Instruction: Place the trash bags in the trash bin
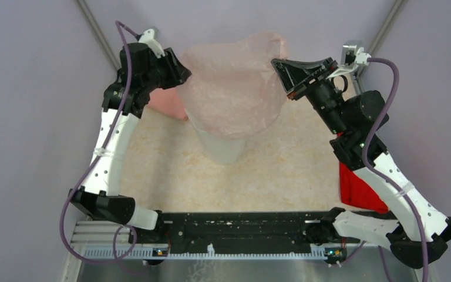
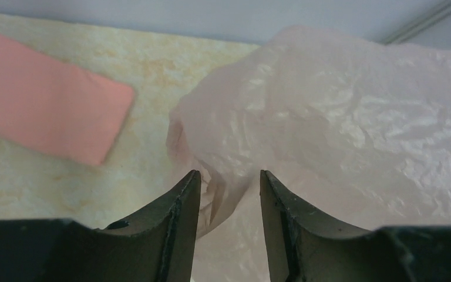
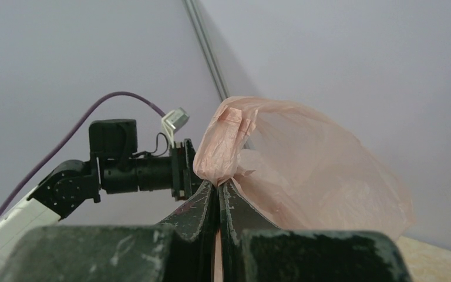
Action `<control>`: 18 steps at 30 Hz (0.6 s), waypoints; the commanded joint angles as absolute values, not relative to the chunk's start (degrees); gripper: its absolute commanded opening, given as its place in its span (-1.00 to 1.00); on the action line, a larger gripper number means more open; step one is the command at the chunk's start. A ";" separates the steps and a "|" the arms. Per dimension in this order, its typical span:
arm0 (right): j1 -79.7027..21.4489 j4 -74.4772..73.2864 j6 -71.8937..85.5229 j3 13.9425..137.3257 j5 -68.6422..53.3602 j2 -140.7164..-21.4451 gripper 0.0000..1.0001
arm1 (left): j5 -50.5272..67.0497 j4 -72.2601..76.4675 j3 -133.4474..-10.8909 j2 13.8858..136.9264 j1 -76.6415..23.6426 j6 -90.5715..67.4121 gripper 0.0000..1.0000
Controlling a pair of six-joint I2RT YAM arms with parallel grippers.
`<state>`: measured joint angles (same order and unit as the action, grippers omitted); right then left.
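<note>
**Top view.** Nearest the lens, the black mounting rail [image 1: 235,226] carries both arm bases, and the arms reach away from it across the worktop [image 1: 282,170]. Between them the bag [image 1: 235,88], a thin pale pink film, hangs bunched over the bin [image 1: 220,147]. It hides the rim, so only the white, tapering lower wall shows. The left pincer [image 1: 179,73] is at the bag's left edge and the right pincer [image 1: 279,67] at its right edge. A folded pink cloth [image 1: 167,103] lies just beside the bin on the left. A red packet [image 1: 361,188] lies partly under the right arm.

**Left wrist view.** The left pincer [image 2: 230,182] stands moderately parted. A fold of the bag [image 2: 340,129] lies in the gap but is not visibly clamped. The cloth [image 2: 47,100] lies flat, apart from the film.

**Right wrist view.** The right pincer [image 3: 217,185] is pressed tight on a twisted tuft of the bag [image 3: 305,176], and the rest of the film billows beyond it. The left arm [image 3: 123,170] is visible opposite.

**Step in hand.** The bag appears to be poised over the bin's mouth, not yet inside. The next move probably calls for lowering the held tuft and tucking the film down past the rim. The floppy, crinkly film may spring back or catch on an edge. The left pincer would first need to close on its fold or press the film down.

**Surface and room.** The worktop is a mottled cream sheet. Plain lilac-grey walls [image 3: 358,59] enclose it, and thin metal struts run up the far corners.
</note>
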<state>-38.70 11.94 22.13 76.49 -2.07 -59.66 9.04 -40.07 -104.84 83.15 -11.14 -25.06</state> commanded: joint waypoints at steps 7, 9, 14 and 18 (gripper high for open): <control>-38.35 12.66 19.52 82.54 -3.17 -61.63 -1.00 | 5.75 -38.37 -91.93 78.09 -29.41 -25.58 -0.08; -38.36 12.26 19.03 84.26 -3.40 -63.18 -1.00 | 4.46 -37.79 -89.53 77.32 -31.05 -26.72 -0.12; -38.41 12.20 19.85 89.13 -6.87 -69.14 -1.00 | 2.35 -36.56 -83.75 76.41 -33.12 -28.90 -0.18; -38.40 11.76 21.39 93.71 -10.55 -74.60 -1.00 | -2.97 -38.02 -86.15 73.81 -33.13 -27.75 -0.03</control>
<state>-38.70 11.05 20.32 88.71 -6.00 -70.39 3.07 -39.83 -83.96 77.89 -32.84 -27.64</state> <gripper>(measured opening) 0.006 0.439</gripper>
